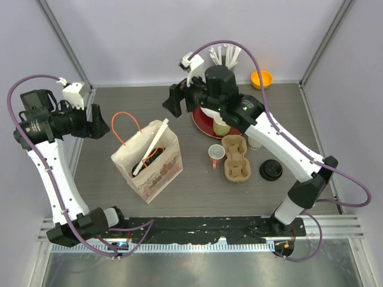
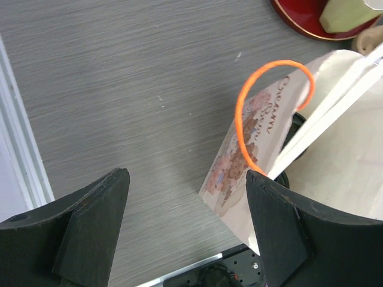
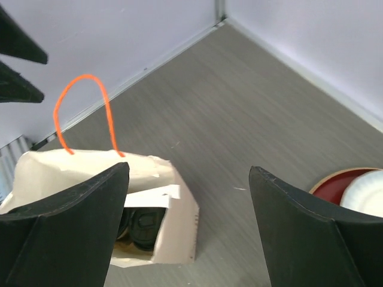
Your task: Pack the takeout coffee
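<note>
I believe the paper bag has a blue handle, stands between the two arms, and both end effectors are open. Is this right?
The handle of the paper bag is orange, not blue; the left wrist view shows it. The bag does stand between the two arms, and the left end effector and right end effector are open.

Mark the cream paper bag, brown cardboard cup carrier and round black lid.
paper bag (image 1: 158, 173): top view, printed side.
cup carrier (image 1: 235, 157): top view, centre ridge.
black lid (image 1: 270, 170): top view, its top.
</note>
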Tool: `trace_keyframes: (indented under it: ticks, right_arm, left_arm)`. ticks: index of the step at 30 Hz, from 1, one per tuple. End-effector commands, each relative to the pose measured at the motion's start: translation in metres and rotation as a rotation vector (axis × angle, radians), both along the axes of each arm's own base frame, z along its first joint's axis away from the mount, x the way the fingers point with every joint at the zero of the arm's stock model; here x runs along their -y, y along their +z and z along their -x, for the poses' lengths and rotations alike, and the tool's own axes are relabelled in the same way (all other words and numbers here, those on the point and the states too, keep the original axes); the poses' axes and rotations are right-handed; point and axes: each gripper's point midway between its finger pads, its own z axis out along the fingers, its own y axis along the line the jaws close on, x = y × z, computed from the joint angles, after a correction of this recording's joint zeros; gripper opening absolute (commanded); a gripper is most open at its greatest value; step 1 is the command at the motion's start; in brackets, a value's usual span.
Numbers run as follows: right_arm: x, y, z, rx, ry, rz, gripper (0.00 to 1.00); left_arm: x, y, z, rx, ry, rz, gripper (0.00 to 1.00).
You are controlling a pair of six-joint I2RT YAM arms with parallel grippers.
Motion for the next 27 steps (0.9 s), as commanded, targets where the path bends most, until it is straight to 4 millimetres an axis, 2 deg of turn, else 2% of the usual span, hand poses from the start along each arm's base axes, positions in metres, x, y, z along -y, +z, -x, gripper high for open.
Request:
trace_keyframes:
  ticks: [1,3,4,5,6,7,8,9,10,11,12,13,14,15,16,17,19,20,21,22,23,24,25,26,27]
  right_arm:
    - [0.066,0.039,-0.034,0.092,-0.232,-0.022,0.87]
    - [0.111,0.040,-0.061,0.072,-0.379,-0.041,0.87]
    - [0.127,0.027,-0.070,0.047,-0.421,-0.030,0.87]
    - [0.142,0.024,-0.078,0.044,-0.463,-0.040,0.87]
    - [0.160,0.030,-0.079,0.051,-0.509,-0.065,0.87]
    - [0.190,0.009,-0.093,0.025,-0.587,-0.045,0.87]
    - [0.205,0.010,-0.097,0.035,-0.629,-0.065,0.87]
    - [0.224,-0.004,-0.098,0.016,-0.676,-0.054,0.87]
    - [0.253,-0.007,-0.104,0.009,-0.751,-0.069,0.87]
    - [0.270,-0.010,-0.107,0.012,-0.794,-0.079,0.87]
    - [0.287,-0.020,-0.104,-0.002,-0.841,-0.081,0.87]
    - [0.313,-0.021,-0.107,0.008,-0.905,-0.094,0.87]
    - [0.327,-0.025,-0.106,0.007,-0.940,-0.099,0.87]
    - [0.342,-0.033,-0.100,0.005,-0.981,-0.101,0.87]
    - [0.364,-0.033,-0.101,0.019,-1.037,-0.115,0.87]
    - [0.375,-0.049,-0.098,0.001,-1.072,-0.099,0.87]
    - [0.398,-0.049,-0.091,0.026,-1.141,-0.115,0.87]
    - [0.415,-0.063,-0.088,0.007,-1.183,-0.109,0.87]
    - [0.419,-0.064,-0.086,0.005,-1.189,-0.120,0.87]
    - [0.430,-0.069,-0.084,-0.007,-1.221,-0.140,0.87]
    - [0.433,-0.082,-0.082,-0.032,-1.227,-0.137,0.87]
    - [0.437,-0.084,-0.081,-0.032,-1.235,-0.150,0.87]
    - [0.440,-0.085,-0.079,-0.030,-1.247,-0.165,0.87]
    - [0.444,-0.097,-0.076,-0.045,-1.262,-0.156,0.87]
    - [0.447,-0.096,-0.075,-0.025,-1.272,-0.161,0.87]
  left_arm:
    - [-0.031,0.008,-0.021,0.070,0.147,-0.086,0.83]
    - [-0.047,0.005,-0.032,0.066,0.233,-0.098,0.84]
    - [-0.054,0.006,-0.037,0.075,0.268,-0.111,0.84]
    - [-0.065,0.009,-0.044,0.099,0.312,-0.137,0.85]
    - [-0.067,0.010,-0.048,0.110,0.330,-0.131,0.85]
    - [-0.069,0.008,-0.051,0.116,0.338,-0.127,0.85]
    - [-0.072,0.012,-0.058,0.150,0.350,-0.131,0.86]
    - [-0.075,0.011,-0.062,0.157,0.357,-0.131,0.86]
    - [-0.077,0.003,-0.065,0.146,0.375,-0.117,0.86]
    - [-0.084,0.003,-0.072,0.163,0.399,-0.129,0.86]
    - [-0.088,-0.005,-0.078,0.148,0.410,-0.121,0.86]
    - [-0.090,-0.015,-0.082,0.131,0.415,-0.121,0.86]
    - [-0.096,-0.019,-0.089,0.139,0.433,-0.127,0.86]
    - [-0.100,-0.035,-0.096,0.106,0.444,-0.116,0.86]
    - [-0.103,-0.042,-0.099,0.096,0.448,-0.116,0.86]
    - [-0.106,-0.050,-0.108,0.092,0.453,-0.112,0.86]
    - [-0.110,-0.069,-0.113,0.064,0.468,-0.102,0.86]
    - [-0.116,-0.071,-0.121,0.086,0.480,-0.109,0.86]
    - [-0.116,-0.087,-0.123,0.057,0.484,-0.100,0.87]
    - [-0.118,-0.094,-0.126,0.056,0.486,-0.099,0.88]
    - [-0.121,-0.095,-0.133,0.082,0.490,-0.103,0.88]
    - [-0.122,-0.110,-0.134,0.064,0.493,-0.098,0.88]
    - [-0.122,-0.115,-0.135,0.066,0.496,-0.095,0.89]
    - [-0.123,-0.119,-0.137,0.069,0.498,-0.091,0.90]
    - [-0.125,-0.128,-0.140,0.081,0.502,-0.093,0.96]
